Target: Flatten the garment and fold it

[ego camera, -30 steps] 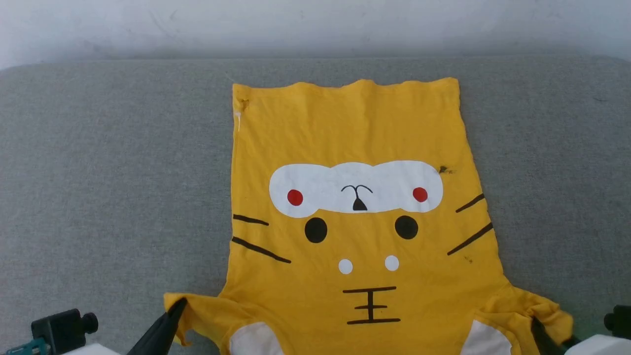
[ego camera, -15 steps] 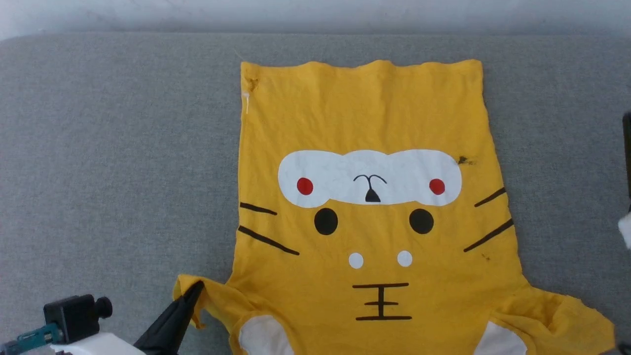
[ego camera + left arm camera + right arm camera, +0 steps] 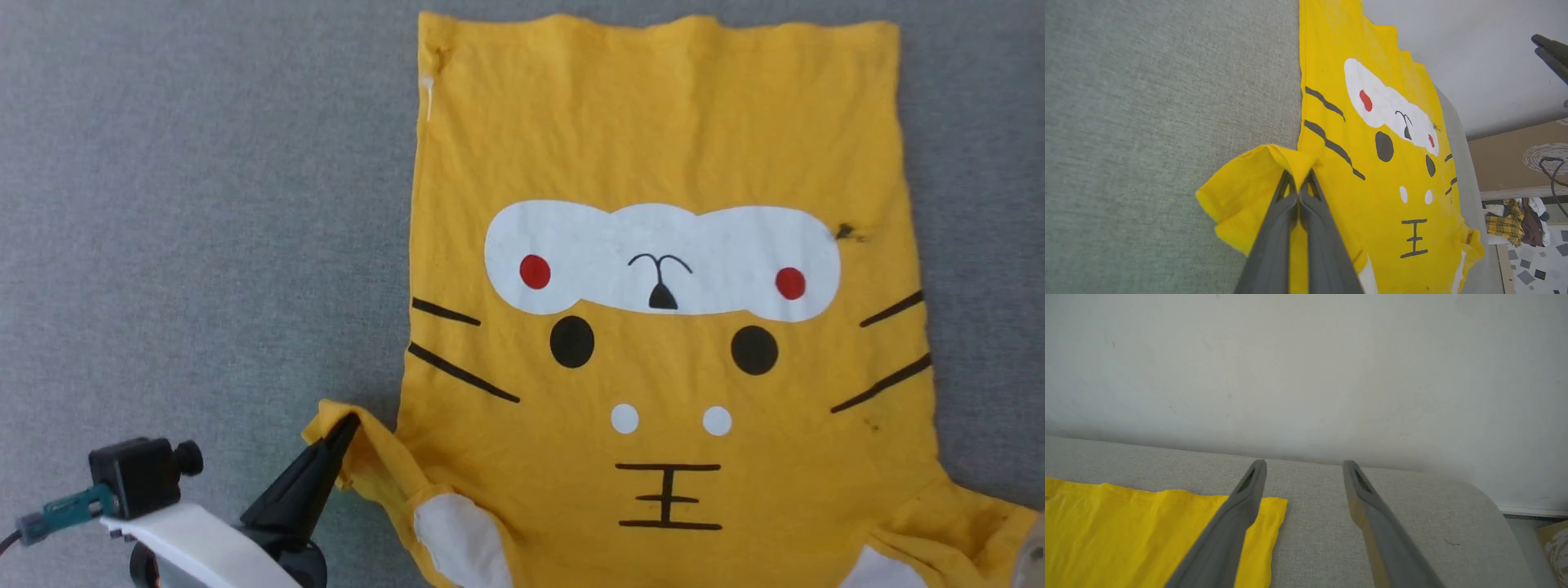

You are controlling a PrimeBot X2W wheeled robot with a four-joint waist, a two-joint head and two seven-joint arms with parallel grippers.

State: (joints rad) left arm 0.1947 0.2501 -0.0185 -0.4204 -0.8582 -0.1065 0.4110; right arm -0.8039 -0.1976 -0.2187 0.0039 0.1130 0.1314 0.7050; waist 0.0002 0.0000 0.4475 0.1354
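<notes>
Grey woven cloth surface (image 3: 204, 204), far corner rounded, butting plain white wall (image 3: 1306, 367). Soft even light, faint shadow along wall foot. Past surface's end: brown panel (image 3: 1502, 167) with pale swirl, clothes heap (image 3: 1511, 222), pale floor (image 3: 1553, 261) with dark squares.

A black 王-shaped mark (image 3: 668, 496) stands printed on the garment (image 3: 653, 122).

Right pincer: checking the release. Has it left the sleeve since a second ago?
Yes: the right pincer has gone from the garment's right sleeve, up toward its far hem.
</notes>
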